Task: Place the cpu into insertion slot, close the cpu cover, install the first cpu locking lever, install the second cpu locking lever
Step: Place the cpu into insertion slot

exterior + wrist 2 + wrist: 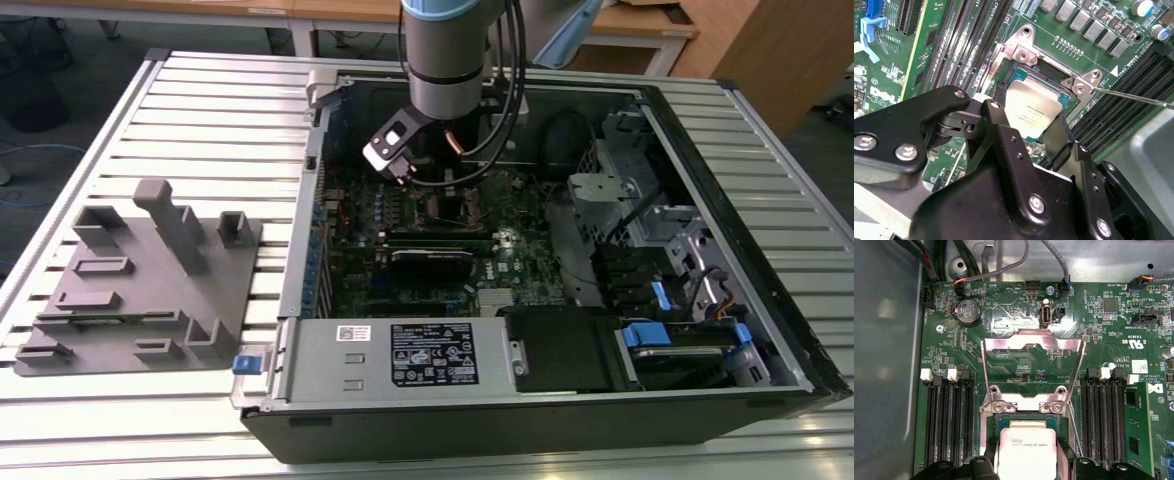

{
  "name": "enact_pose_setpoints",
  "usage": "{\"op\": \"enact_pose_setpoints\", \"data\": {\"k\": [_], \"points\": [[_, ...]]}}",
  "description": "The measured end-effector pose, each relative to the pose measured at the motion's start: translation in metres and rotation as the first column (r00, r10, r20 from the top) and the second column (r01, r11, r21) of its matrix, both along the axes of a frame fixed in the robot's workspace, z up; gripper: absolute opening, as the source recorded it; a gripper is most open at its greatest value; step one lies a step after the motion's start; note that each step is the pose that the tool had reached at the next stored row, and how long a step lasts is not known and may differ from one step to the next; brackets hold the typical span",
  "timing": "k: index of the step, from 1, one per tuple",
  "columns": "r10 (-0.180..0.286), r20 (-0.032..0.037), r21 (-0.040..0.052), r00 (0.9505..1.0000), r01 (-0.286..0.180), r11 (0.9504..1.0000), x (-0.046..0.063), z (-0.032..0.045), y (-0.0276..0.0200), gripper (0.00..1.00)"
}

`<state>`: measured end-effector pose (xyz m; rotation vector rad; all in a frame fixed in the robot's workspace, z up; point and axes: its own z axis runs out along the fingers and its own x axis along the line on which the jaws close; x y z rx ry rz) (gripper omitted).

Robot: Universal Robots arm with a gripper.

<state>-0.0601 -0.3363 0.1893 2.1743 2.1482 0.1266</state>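
Two jaws of my gripper (1029, 131) clamp the cpu (1031, 110) by opposite edges, low over the insertion slot (1051, 76) with the cpu cover (1031, 342) swung open; I judge it needs level, square seating, never force.

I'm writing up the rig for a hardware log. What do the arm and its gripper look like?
The arm is a silver-grey cylindrical tube with a light-blue band at its joint, and black cables run alongside. The gripper is matte black, built of angular bolted links with silver screw heads.
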Motion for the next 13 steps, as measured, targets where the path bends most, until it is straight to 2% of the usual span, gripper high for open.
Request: {"op": "enact_pose_setpoints", "data": {"k": [2, 3, 8, 13], "points": [[0.0, 0.0009, 0.0012, 1.0, 0.0, 1.0, 0.0, -0.0005, 0.0003, 0.55], [0.0, 0.0008, 0.0009, 1.0, 0.0, 1.0, 0.0, -0.0004, 0.0002, 0.61], [0.0, -0.0001, -0.0002, 1.0, 0.0, 1.0, 0.0, 0.0007, 0.0, 0.61], [0.0, -0.0001, -0.0004, 1.0, 0.0, 1.0, 0.0, 0.0109, 0.0, 0.61]]}}
